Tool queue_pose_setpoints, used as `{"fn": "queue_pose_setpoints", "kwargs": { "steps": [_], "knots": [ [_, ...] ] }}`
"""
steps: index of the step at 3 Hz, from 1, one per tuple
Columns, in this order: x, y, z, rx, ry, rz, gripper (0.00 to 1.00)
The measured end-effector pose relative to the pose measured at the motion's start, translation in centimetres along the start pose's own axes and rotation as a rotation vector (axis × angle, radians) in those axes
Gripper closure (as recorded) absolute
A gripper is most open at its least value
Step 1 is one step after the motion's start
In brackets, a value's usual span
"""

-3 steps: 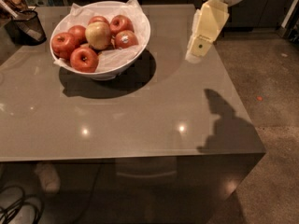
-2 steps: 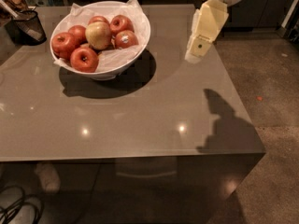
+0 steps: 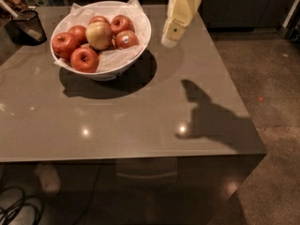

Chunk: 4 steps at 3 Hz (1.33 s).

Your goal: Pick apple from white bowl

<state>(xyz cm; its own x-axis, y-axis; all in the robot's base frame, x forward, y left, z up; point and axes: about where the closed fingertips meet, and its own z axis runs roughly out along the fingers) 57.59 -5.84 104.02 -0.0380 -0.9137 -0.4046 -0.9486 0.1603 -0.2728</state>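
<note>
Apple (image 3: 126, 39), the deep-red one with a small pale sticker on its skin, sits on the right side of the fruit pile, and it is the piece nearest the gripper.

Working down in size, the grey table (image 3: 140, 125) fills most of the frame. The white bowl (image 3: 143, 41), lined with crinkled paper, stands at the table's upper left. The arm comes down from the top edge, right of centre. It ends in the gripper (image 3: 169, 40), which hangs above bare tabletop just beside the bowl's right rim and outside it. Whether the gripper is spread or pressed together cannot be told from this view. It holds nothing.

The move turns on one relation. The stickered apple lies to the left of the gripper in the frame, just across the rim, at much the same height in the picture. The reach is therefore judged a short sideways shift over the rim, followed by a descent.

A larger yellowish-green apple (image 3: 98, 35) sits just left of the target and appears to touch it. Another red apple (image 3: 121, 23) lies just behind it. That leaves the target's right and front sides the freer approach. A small black mesh cup (image 3: 29, 26) stands well apart at the far left.
</note>
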Motion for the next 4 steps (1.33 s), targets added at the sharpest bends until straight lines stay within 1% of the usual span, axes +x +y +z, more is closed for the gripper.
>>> {"fn": "queue_pose_setpoints", "kwargs": {
  "steps": [1,2,3,4],
  "knots": [
    [-3.4,-2.0,2.3,-0.044,-0.036,-0.019,0.02],
    [-3.8,-2.4,2.5,-0.029,-0.049,-0.020,0.00],
    [-4.0,-2.7,2.9,-0.022,-0.081,-0.003,0.00],
    [-5.3,-3.8,5.3,-0.044,-0.095,0.039,0.07]
  ]
}}
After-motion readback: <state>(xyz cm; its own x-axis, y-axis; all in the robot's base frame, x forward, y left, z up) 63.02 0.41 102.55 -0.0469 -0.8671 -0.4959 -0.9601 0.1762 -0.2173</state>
